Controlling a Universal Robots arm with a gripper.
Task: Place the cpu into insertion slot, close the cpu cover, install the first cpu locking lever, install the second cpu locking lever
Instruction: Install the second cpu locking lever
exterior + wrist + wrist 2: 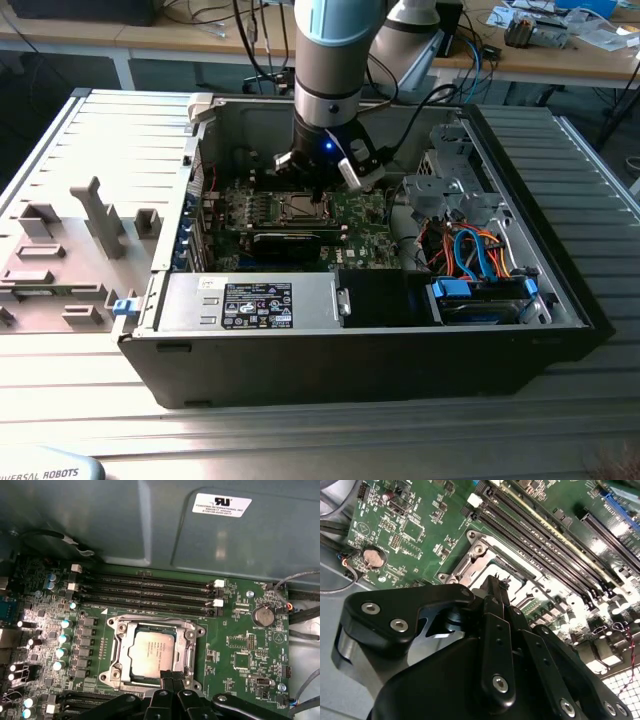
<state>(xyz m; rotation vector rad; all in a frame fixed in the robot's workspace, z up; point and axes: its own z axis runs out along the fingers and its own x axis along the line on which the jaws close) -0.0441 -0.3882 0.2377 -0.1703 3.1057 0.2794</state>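
First wrist view showed the cpu [151, 653] seated in the insertion slot [116, 652], jaws pinched together empty at its edge; thin, fragile, edge-grip only.

Even room light is filling the exterior view, the open case [560, 300] lying in dim shadow. In the second wrist view glare is washing out components beside the fingers [172, 676]; the dark gripper [497, 587] is looming fairly sharp but underexposed.
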